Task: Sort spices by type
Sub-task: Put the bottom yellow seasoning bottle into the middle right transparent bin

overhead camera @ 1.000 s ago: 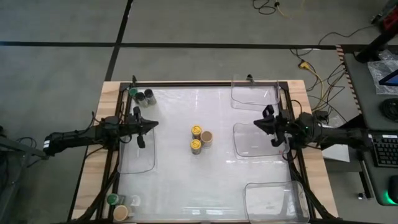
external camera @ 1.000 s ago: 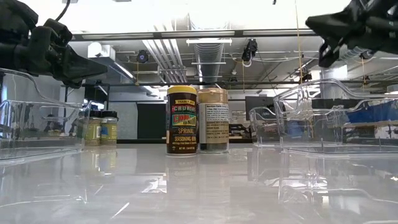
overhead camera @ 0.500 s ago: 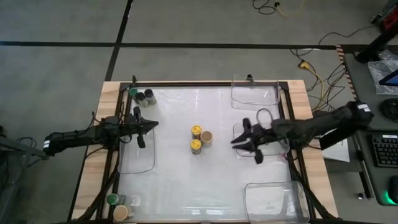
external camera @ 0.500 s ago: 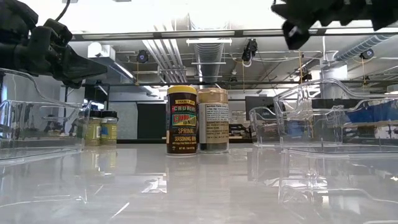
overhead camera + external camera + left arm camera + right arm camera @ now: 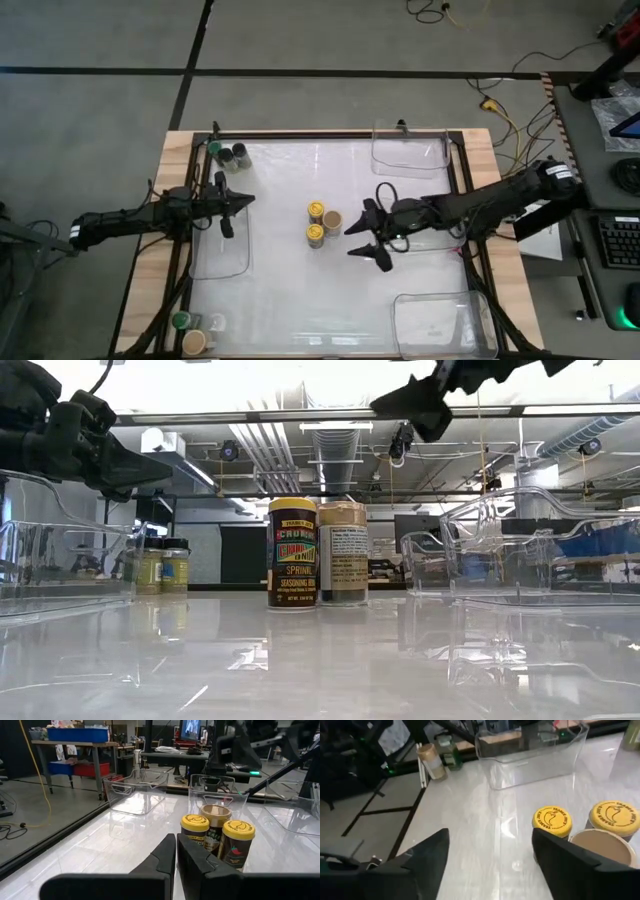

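Observation:
Three spice jars stand together on their bases at the table's centre: two with yellow lids (image 5: 316,211) (image 5: 315,233) and one with a tan lid (image 5: 332,220). My right gripper (image 5: 358,237) moves open just right of them, above the table, touching nothing. In the right wrist view its fingers (image 5: 432,855) point toward the yellow lid (image 5: 551,821) and the tan lid (image 5: 597,847). My left gripper (image 5: 237,203) is shut and empty above the left bin (image 5: 220,250). Green- and black-lidded jars (image 5: 226,153) stand at the far left corner. A green-lidded jar (image 5: 181,321) and a tan-lidded jar (image 5: 194,342) stand at the near left corner.
Clear plastic bins sit on the table: one on the left under my left gripper, and three along the right side at the far corner (image 5: 408,150), the middle (image 5: 405,228) and the near corner (image 5: 440,325). A dark frame (image 5: 462,190) borders the table.
My right gripper has travelled from over the middle right bin toward the table's left, nearing the centre jars. Its fingers have opened on the way. The jars have stayed in place.

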`<state>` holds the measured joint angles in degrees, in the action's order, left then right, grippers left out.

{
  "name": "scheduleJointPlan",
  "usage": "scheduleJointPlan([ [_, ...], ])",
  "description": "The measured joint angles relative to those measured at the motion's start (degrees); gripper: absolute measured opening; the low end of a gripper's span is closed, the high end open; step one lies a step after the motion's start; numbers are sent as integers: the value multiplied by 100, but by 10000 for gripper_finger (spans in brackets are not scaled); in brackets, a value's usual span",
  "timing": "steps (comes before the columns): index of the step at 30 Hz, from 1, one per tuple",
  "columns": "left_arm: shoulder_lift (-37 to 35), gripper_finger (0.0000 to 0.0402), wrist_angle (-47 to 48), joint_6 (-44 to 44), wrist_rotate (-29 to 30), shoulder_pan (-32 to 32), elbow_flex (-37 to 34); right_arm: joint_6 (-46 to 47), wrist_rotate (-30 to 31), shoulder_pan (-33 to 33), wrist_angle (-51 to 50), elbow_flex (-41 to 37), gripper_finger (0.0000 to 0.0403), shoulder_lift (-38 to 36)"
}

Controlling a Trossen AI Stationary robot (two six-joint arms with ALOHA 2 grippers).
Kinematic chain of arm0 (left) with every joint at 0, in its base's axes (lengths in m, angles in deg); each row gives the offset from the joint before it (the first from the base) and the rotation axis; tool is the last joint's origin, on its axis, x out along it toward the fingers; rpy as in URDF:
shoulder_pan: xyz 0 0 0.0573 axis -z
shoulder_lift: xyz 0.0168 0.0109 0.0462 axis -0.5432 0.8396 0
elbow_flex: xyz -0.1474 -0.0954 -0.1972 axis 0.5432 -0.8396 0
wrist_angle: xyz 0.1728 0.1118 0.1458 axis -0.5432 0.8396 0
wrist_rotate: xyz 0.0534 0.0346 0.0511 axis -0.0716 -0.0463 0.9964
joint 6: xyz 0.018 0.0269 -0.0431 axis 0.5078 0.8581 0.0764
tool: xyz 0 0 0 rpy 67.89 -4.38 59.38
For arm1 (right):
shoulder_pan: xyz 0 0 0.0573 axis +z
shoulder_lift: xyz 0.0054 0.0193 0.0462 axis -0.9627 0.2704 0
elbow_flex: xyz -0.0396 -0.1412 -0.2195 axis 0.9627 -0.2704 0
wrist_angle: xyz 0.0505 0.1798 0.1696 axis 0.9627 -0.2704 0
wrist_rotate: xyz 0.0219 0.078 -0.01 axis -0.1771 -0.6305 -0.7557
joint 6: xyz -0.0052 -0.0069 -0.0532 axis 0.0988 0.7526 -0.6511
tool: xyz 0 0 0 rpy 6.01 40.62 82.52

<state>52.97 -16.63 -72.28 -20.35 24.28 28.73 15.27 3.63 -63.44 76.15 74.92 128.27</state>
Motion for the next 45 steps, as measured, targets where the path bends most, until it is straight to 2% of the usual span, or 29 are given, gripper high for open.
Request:
scheduleJointPlan([
  [6, 22, 1, -2, 0, -2, 2, 0, -448, 89, 63, 24, 529, 332, 727],
  [10, 35, 1, 4, 1, -2, 2, 0, -911, 65, 94, -117, 1165, 346, 1326],
  [17, 38, 1, 4, 2, 0, 2, 0, -1887, 68, -70, -2159, 2880, 334, 2432],
  [24, 38, 1, 4, 0, -1, 1, 0, -2756, 67, -294, -3405, 4019, 328, 3214],
  [28, 38, 1, 4, 0, 0, 2, 0, -3107, -83, -486, -3500, 4233, 335, 3415],
  [35, 38, 1, 4, 0, -2, 2, 0, -3480, -989, -914, -3566, 4283, 339, 3487],
  [45, 38, 1, 4, 0, 0, 0, 0, -3847, -1310, -1178, -3826, 4242, 324, 3499],
])
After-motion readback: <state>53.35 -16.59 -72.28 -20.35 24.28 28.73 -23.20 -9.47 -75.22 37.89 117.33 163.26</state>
